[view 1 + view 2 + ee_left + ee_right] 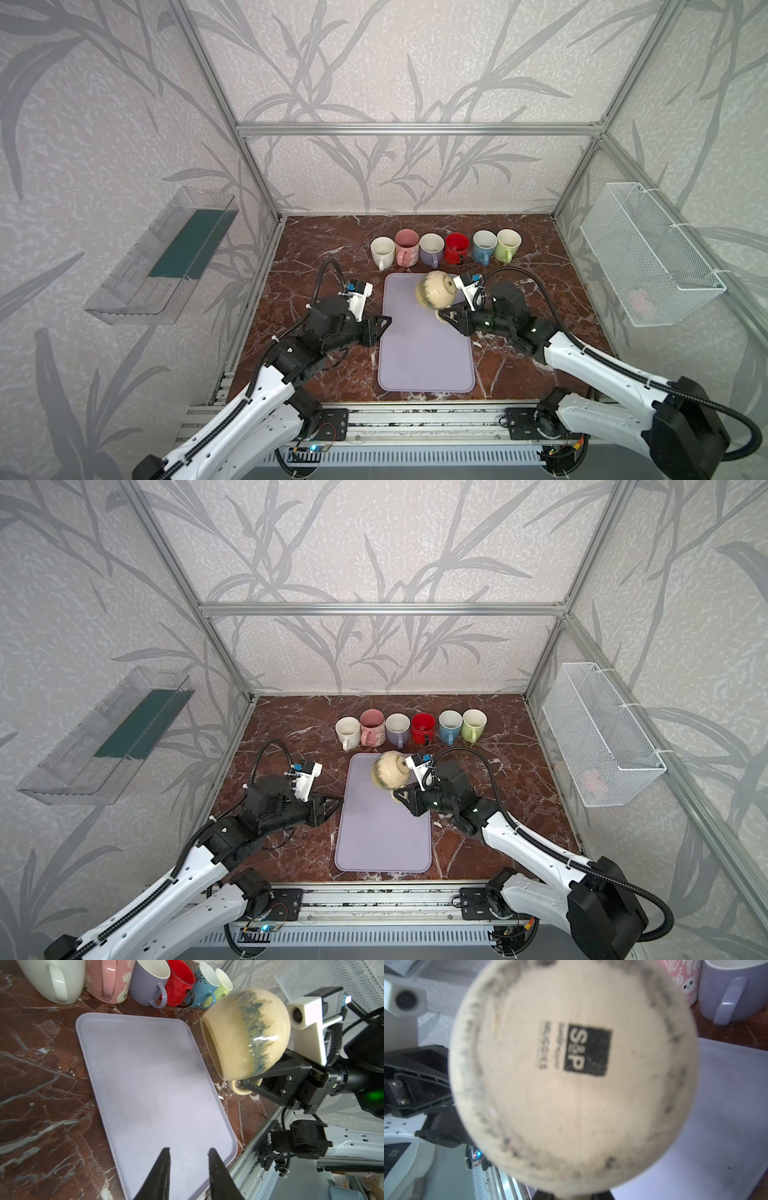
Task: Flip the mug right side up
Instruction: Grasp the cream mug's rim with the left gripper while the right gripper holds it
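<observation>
Cream glazed ceramic mug (pixel 245 1030) hung tipped sideways above the far right corner of the lavender rectangular tray (pixel 145 1084), handle clamped in right gripper (pixel 246 1083); left gripper (pixel 188 1150) parted, empty, at the tray's left edge.

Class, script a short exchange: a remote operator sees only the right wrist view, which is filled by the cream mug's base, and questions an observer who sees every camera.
Operator: How is the mug held?
Observer: The right end effector pinches the handle of the cream mug, which is lifted on its side.
Operator: Is the other arm helping?
Observer: No. The left end effector hangs open and empty over the edge of the lilac tray.
</observation>
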### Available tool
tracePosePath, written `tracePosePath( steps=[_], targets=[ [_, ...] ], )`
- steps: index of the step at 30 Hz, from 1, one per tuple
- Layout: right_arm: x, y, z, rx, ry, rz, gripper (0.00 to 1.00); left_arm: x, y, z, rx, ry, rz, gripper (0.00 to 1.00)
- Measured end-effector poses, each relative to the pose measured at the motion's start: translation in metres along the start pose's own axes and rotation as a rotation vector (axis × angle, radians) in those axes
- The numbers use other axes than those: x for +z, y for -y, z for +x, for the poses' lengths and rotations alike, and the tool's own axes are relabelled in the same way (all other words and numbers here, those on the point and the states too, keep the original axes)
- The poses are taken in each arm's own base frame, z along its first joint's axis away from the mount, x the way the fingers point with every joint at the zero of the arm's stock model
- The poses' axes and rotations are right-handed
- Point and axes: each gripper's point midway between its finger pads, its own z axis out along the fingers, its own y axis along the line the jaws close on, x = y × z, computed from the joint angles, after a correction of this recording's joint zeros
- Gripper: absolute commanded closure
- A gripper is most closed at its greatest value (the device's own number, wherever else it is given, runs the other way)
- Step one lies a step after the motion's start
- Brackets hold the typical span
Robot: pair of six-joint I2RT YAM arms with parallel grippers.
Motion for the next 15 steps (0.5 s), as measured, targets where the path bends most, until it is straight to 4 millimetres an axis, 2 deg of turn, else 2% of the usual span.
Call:
tracePosePath(
  steps=[5,11,15],
  targets=[
    [0.005,-0.009,-0.016,0.048,0.051,-0.078,1.0,0.014,0.01,0.003,-0.043,0.033,0.097,0.72],
    [0.01,-0.02,-0.029,0.078,0.09,-0.158,1.0,0.034,0.021,-0.001,-0.076,0.064,0.196,0.63],
    [0.011,-0.027,-0.036,0.096,0.111,-0.206,1.0,0.043,0.033,-0.01,-0.08,0.099,0.26,0.56]
  ],
)
